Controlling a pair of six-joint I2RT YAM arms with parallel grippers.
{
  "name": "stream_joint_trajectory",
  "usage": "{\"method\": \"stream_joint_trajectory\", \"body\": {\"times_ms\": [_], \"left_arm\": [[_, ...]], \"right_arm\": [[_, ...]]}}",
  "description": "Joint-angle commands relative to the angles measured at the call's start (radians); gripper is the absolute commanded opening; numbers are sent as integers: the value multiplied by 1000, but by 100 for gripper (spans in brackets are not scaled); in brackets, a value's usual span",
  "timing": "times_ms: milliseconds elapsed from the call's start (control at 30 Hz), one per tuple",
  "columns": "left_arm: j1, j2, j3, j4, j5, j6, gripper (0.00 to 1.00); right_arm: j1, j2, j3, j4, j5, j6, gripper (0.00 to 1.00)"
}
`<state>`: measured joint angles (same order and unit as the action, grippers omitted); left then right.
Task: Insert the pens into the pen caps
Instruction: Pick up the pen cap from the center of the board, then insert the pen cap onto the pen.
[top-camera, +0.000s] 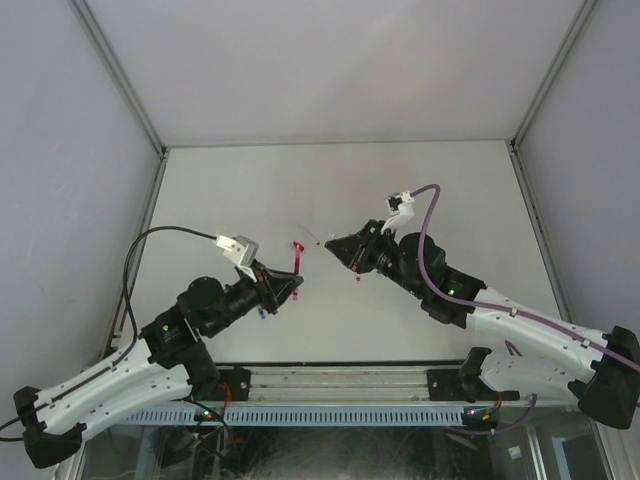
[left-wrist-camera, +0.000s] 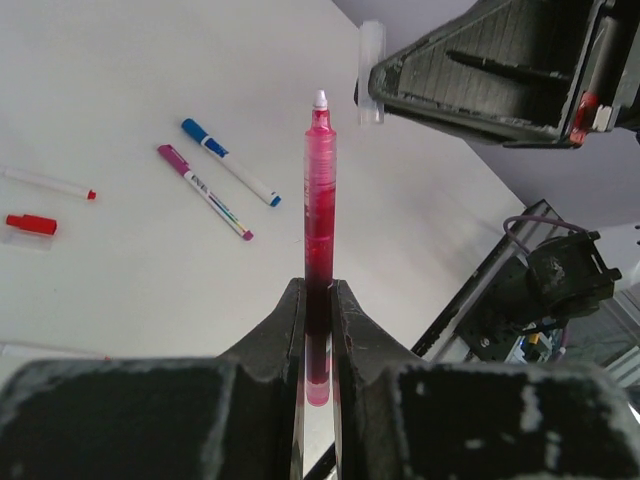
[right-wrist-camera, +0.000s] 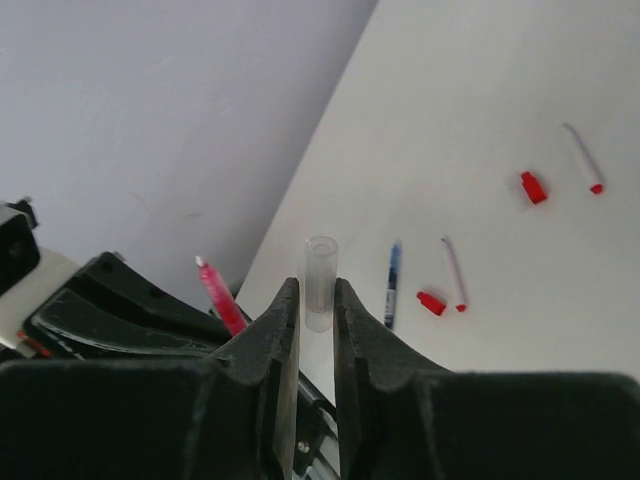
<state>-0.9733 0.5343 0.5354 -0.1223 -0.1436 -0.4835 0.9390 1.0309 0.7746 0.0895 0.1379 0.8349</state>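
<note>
Contact is firm on both arms. The left gripper (left-wrist-camera: 320, 300) is clenched on a translucent red pen (left-wrist-camera: 320, 200), pinching the lower barrel so that the pen stands straight out from the jaws, its white tip bare and pointing away. The right gripper (right-wrist-camera: 318, 300) is clenched on a clear cap (right-wrist-camera: 321, 270), whose open mouth faces outward. In the overhead view the two tools meet nose to nose above the middle of the desk (top-camera: 450, 180), somewhat nearer its near edge than its far one. The pen's tip and the cap's mouth are near each other but apart, with the cap off to one side of the tip and not lined up with it. More lies loose on the desk. A blue pen (left-wrist-camera: 230, 160) and a magenta pen (left-wrist-camera: 205, 192) lie side by side, almost parallel and not touching. The right wrist view shows a white pen (right-wrist-camera: 454, 275) with a red tip and a red cap (right-wrist-camera: 432, 303) just beside it. Well apart from those, a second red cap (right-wrist-camera: 534, 187) lies near a second white pen (right-wrist-camera: 582, 158), also red-tipped.
</note>
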Motion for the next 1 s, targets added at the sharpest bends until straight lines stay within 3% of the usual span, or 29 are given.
{"method": "stream_joint_trajectory", "body": {"times_ms": [0,467,967], "left_arm": [[-9,7,-23,76,73,39,0],[-21,6,-27,94,99,51,0],[-24,1,-22,95,110,64,0]], "right_arm": [[14,-28,8,158,-22,8,0],[39,18,8,351,-182,-57,0],[39,61,42,328,-212,-61,0]]}}
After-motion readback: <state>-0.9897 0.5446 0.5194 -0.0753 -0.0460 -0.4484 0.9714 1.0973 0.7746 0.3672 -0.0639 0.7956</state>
